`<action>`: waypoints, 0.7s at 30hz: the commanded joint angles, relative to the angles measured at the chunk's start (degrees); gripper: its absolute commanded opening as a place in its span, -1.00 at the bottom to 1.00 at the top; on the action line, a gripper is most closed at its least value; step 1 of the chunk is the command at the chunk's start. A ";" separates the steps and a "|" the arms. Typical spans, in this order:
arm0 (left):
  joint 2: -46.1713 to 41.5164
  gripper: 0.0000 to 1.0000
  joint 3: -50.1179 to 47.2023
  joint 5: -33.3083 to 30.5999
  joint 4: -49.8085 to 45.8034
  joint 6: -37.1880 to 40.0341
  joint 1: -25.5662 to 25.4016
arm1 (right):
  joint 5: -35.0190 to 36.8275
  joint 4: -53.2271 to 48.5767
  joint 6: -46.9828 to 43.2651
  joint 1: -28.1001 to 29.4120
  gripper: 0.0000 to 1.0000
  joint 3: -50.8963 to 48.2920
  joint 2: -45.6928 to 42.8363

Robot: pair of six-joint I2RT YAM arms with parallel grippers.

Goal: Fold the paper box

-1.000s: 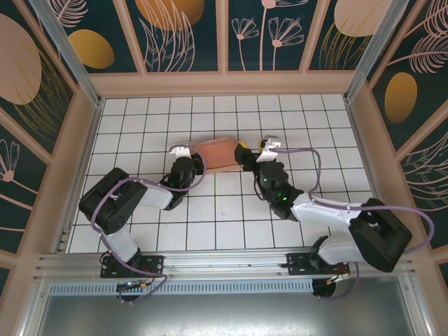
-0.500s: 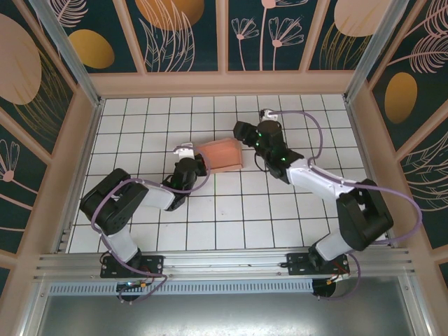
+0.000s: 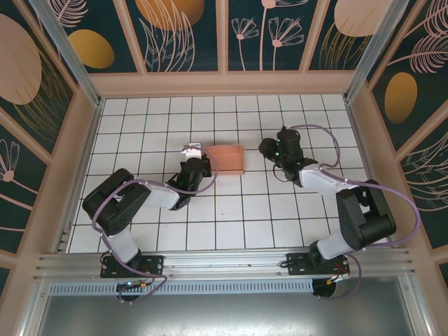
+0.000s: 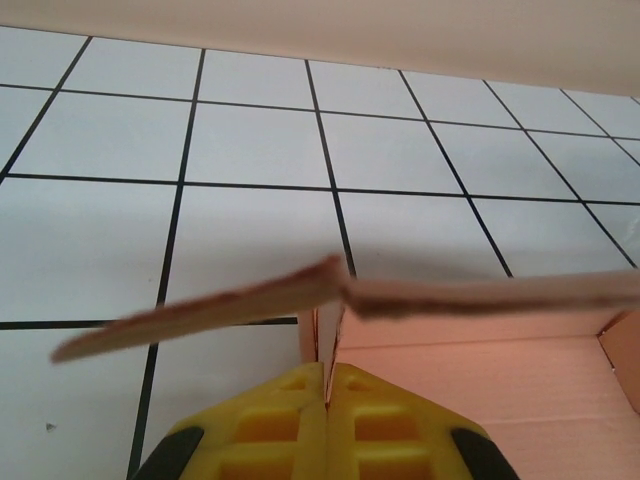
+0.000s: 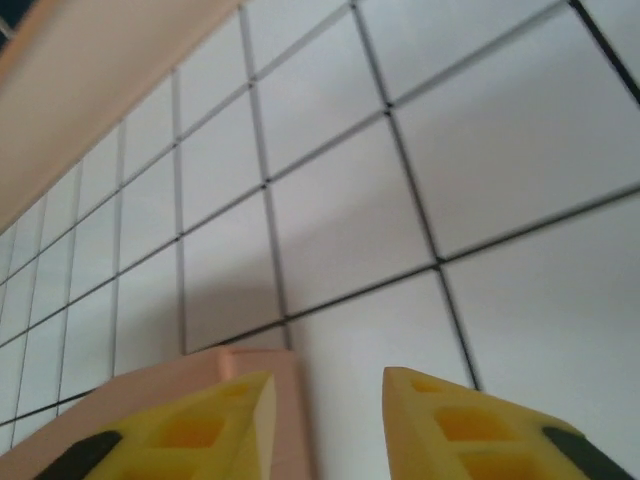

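Note:
The salmon-pink paper box (image 3: pixel 225 159) stands partly folded on the white tiled floor, just behind the middle. My left gripper (image 3: pixel 199 163) is at its left end. In the left wrist view the yellow fingers (image 4: pixel 290 425) are shut on a thin upright wall of the paper box (image 4: pixel 480 385), and a blurred flap edge crosses above them. My right gripper (image 3: pixel 262 149) hangs just right of the box. In the right wrist view it (image 5: pixel 328 377) is open with only tile between the fingers, and a corner of the paper box (image 5: pixel 292 400) lies beside the left finger.
Wooden walls (image 3: pixel 224 84) fence the tiled floor (image 3: pixel 231 210) at the back and on both sides. Purple cables loop along both arms. Open tiles lie in front of the box, between the two arms.
My right arm left the box's right edge, sank lower, and now hangs right of the box with its jaws narrower. The box sits squarer. The left grip has not changed.

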 commanded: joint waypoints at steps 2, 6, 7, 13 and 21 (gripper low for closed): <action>1.67 -1.00 1.04 -0.16 -3.94 1.69 -0.24 | -11.78 4.72 -1.22 -0.71 -0.51 -1.35 1.44; 1.60 -1.00 1.39 -0.52 -4.36 2.45 -0.81 | -18.35 10.05 -1.31 -0.72 -0.62 -1.35 4.49; 1.60 -1.00 1.39 -0.83 -4.49 2.73 -0.97 | -19.79 11.11 -1.02 -0.62 -0.64 -1.09 5.41; 1.68 -1.00 1.20 -2.09 -4.58 3.38 -1.38 | -26.65 15.37 1.22 -0.07 -0.87 0.76 10.88; 2.15 -1.00 1.46 -2.73 -4.32 4.38 -1.98 | -32.22 22.20 4.46 0.33 -1.00 0.53 15.71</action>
